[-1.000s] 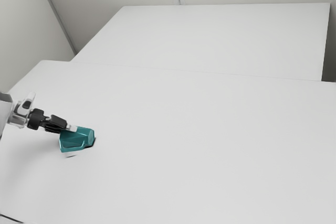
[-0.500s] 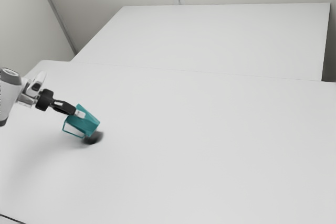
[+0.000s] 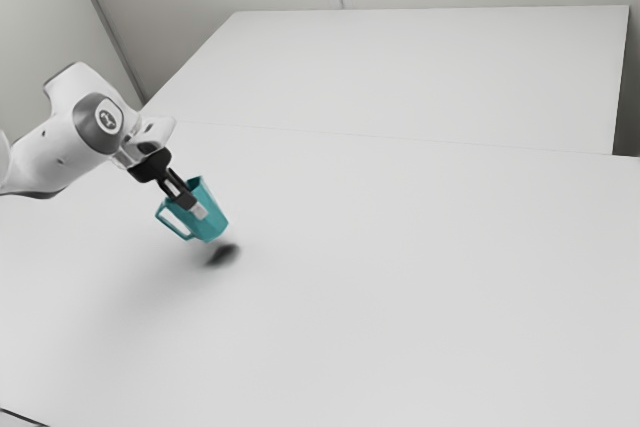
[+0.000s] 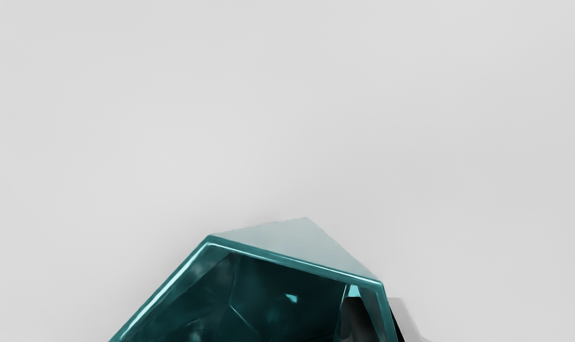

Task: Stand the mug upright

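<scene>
In the exterior view, my gripper (image 3: 196, 209) is shut on the wall of the teal mug (image 3: 211, 226), a pale fingertip lying against its outer side. The mug hangs above the table, its opening up and its body leaning, with the handle on the exterior view's left. Seen from the wrist, the faceted mug (image 4: 287, 240) shows its open mouth and dark interior. There the gripper (image 4: 384, 317) pinches the wall, one finger inside the mug and the other outside. Much of both fingers is hidden.
The white table (image 3: 420, 287) spreads under and around the mug, whose dark shadow falls on it just below. Farther back is another white surface (image 3: 400, 72), with pale walls behind. A thin dark line crosses the exterior view's lower left corner.
From lying on its side on the table, the mug has risen in my gripper, swung closer to upright and moved toward the exterior view's right. More of the arm shows.
</scene>
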`<action>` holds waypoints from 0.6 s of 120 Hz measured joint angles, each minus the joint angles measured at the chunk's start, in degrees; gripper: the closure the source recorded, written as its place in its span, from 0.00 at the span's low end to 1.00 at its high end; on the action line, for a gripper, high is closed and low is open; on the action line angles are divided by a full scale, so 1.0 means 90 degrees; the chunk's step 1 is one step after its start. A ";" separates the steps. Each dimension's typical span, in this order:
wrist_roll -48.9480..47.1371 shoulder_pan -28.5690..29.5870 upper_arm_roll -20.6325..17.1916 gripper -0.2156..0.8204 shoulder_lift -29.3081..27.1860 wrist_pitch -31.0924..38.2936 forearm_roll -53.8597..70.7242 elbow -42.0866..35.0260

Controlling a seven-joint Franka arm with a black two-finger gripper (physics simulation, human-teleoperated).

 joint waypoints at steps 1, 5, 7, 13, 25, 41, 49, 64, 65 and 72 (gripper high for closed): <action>-0.0017 -0.0006 0.0003 0.93 -0.0019 0.0027 0.0040 -0.0019; -0.0084 -0.0020 0.0005 0.93 -0.0075 0.0132 0.0186 -0.0074; -0.0117 -0.0022 0.0001 0.94 -0.0095 0.0188 0.0265 -0.0097; -0.0224 -0.0058 0.0021 0.94 -0.0152 0.0346 0.0502 -0.0163; -0.0456 -0.0074 -0.0001 0.94 -0.0212 0.0652 0.1008 -0.0257; -0.0762 -0.0202 -0.0018 0.95 -0.0247 0.1082 0.1430 -0.0459; -0.0928 -0.0352 -0.0033 0.96 -0.0274 0.1293 0.1624 -0.0575; -0.1263 -0.0858 -0.0051 0.96 -0.0317 0.1557 0.1834 -0.0714; -0.1286 -0.0900 -0.0053 0.96 -0.0322 0.1570 0.1843 -0.0721; -0.1445 -0.1171 -0.0096 0.96 -0.0341 0.1647 0.1890 -0.0747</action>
